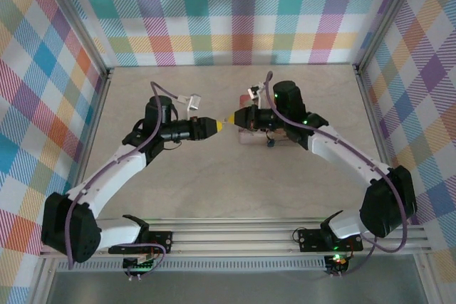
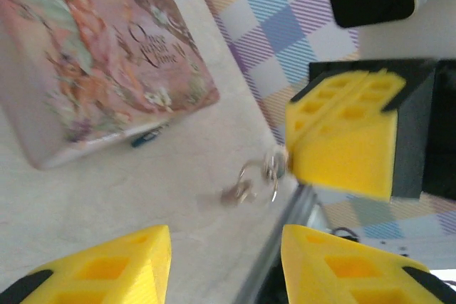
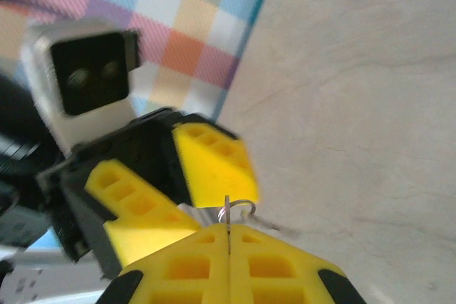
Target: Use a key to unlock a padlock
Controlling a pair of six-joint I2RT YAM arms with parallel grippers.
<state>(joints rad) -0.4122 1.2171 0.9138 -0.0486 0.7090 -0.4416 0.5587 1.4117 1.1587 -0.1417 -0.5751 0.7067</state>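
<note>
Here the right gripper [image 3: 228, 248] has its two yellow fingers pressed together on a thin flat key, and its ring hangs from the fingertips with a small metal piece at its low end, which is blurred. The left gripper [image 2: 224, 247] stands tip to tip against it, above the table [image 1: 214, 197], with its fingers wide apart and nothing between them. The padlock [image 2: 146, 137] lies on the table, touching the near long edge of the pink floral tin box [image 2: 100, 62], and from above it sits below the right arm. From the place where the two grippers meet, it lies to the right and a little toward the bases, so in my judgement the right gripper is the nearer one, and it has the key. The blue body seems to run along the box edge, but which way the keyhole and the shackle point I cannot tell. I count one padlock, one tin box, one key ring and two grippers; the number of keys on the ring is not clear.
</note>
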